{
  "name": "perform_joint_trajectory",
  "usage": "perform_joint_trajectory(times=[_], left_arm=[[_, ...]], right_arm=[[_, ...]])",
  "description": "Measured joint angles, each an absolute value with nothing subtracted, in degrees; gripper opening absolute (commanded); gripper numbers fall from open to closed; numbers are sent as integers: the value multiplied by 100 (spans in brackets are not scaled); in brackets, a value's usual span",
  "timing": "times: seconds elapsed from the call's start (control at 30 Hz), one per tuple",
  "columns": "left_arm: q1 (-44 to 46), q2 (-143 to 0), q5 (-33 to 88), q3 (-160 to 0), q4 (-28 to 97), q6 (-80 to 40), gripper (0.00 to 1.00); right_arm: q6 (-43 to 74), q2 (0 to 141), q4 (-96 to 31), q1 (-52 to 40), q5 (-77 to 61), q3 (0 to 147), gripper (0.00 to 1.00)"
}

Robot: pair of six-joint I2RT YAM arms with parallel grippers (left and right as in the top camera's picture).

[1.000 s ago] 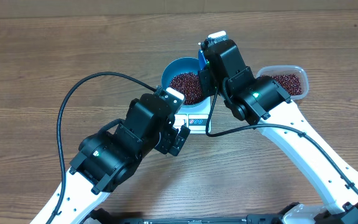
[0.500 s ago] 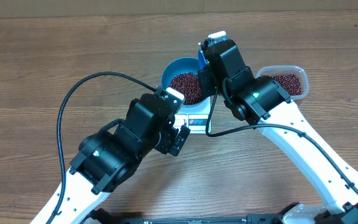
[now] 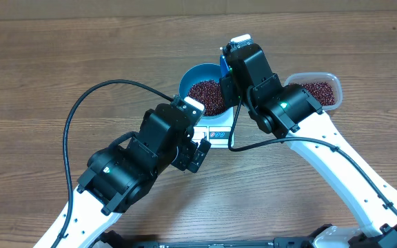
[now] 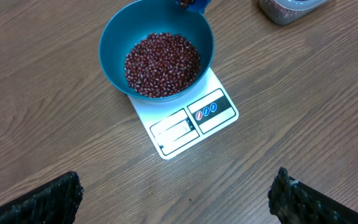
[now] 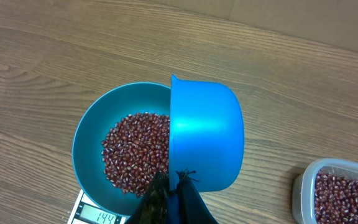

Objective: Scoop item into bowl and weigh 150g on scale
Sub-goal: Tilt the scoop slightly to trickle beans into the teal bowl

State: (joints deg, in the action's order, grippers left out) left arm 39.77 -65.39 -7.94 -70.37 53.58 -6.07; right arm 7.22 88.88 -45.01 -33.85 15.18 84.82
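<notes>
The bright-blue bowl (image 5: 86, 140) stands on the white scale (image 4: 185, 127) and holds a maroon heap of beans (image 4: 162, 65). The scale's display (image 5: 98, 216) reads 144. My right gripper (image 5: 174, 183) is shut on the handle of a small blue scoop (image 5: 205, 134). The scoop is tipped on its side above the bowl's right rim, mouth turned toward the bowl, its inside hidden. My left gripper (image 4: 176, 199) hangs open over bare wood in front of the scale, nothing between its fingers.
A clear plastic tub (image 3: 316, 89) with more beans sits to the right of the bowl, under the right arm. A black cable (image 3: 81, 110) loops over the table on the left. The wooden table (image 3: 60, 62) stretches around.
</notes>
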Motion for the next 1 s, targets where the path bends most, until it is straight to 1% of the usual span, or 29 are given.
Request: perform_joint_trajectory(times=[0.4,1.0], left_arm=[[3977,-6539,-794,-7037,5358,-607,100],[3977,-6539,-794,-7037,5358,-607,99]], right_arm=[[340,8888,-4567,-3385,1389,8482,4],[322,8888,-4565,-3385,1374,8482,4]])
